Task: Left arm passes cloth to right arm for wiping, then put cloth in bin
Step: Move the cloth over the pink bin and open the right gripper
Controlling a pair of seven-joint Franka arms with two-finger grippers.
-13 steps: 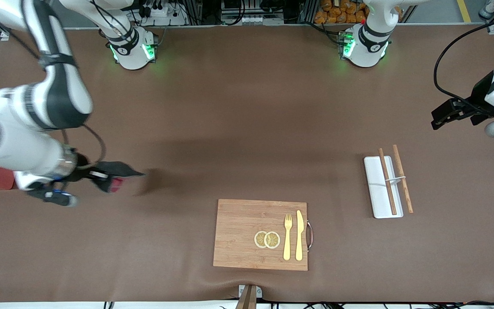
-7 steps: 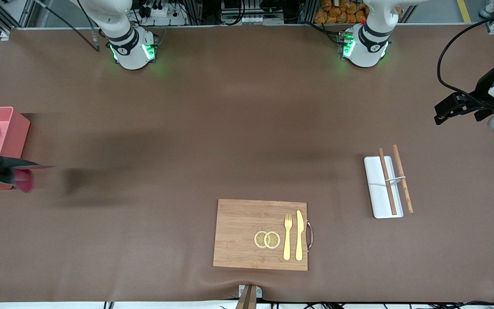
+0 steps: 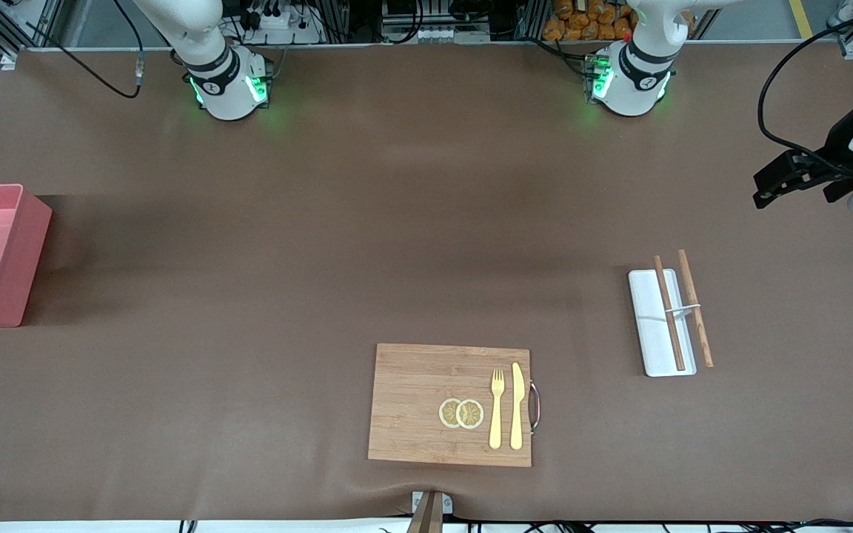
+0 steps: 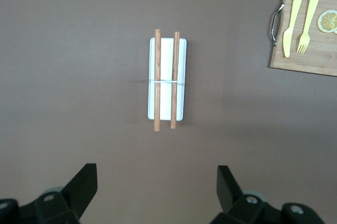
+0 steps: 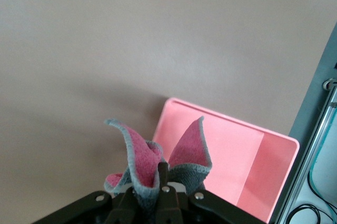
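Left wrist camera: I'm looking straight down on the brown desk [image 4: 79, 50].

My left end effector [image 4: 157, 184] hangs spread wide over bare desk. Below it I see a white tray [image 4: 167, 79] with two wooden chopsticks [image 4: 157, 81] lying lengthwise across a thin rest. At the corner, a wooden board [image 4: 310, 50] carries a yellow knife [image 4: 292, 23], yellow fork [image 4: 308, 23] and lemon slice [image 4: 328, 21].

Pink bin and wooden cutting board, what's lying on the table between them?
Nothing: the front view shows only bare brown tabletop between the pink bin and the wooden cutting board.
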